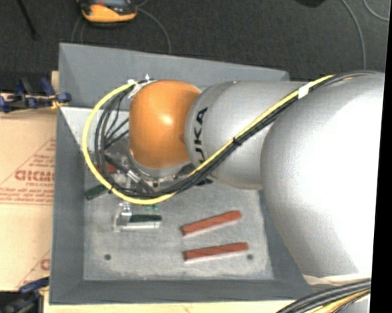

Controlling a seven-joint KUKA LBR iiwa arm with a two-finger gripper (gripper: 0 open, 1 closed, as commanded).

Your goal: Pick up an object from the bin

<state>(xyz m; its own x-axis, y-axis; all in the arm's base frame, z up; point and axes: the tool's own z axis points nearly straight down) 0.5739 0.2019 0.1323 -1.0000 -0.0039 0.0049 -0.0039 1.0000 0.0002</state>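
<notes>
My gripper (125,175) hangs low over the left of the grey metal bin (65,230), tucked under my orange wrist cover (159,123); I cannot tell whether it is spread or pressed together. Just below it lies a small silvery metal piece with a green part (137,218), and a slim dark green strip (96,192) lies at its left. A flat reddish-brown stick (211,222) and a second such stick (216,251) lie farther right. Everything seems to rest on the floor, so I judge the pick not yet made.

1. We see a small silver-and-green piece (137,219) lying flat on the floor of the grey bin (68,257), left of its middle.
2. We see an upper bar (211,223) and a lower bar (216,251), both reddish-brown, flat, roughly parallel and apart, near the bin's front.
3. We see a dark green scrap (95,192) near the bin's left wall.
</notes>
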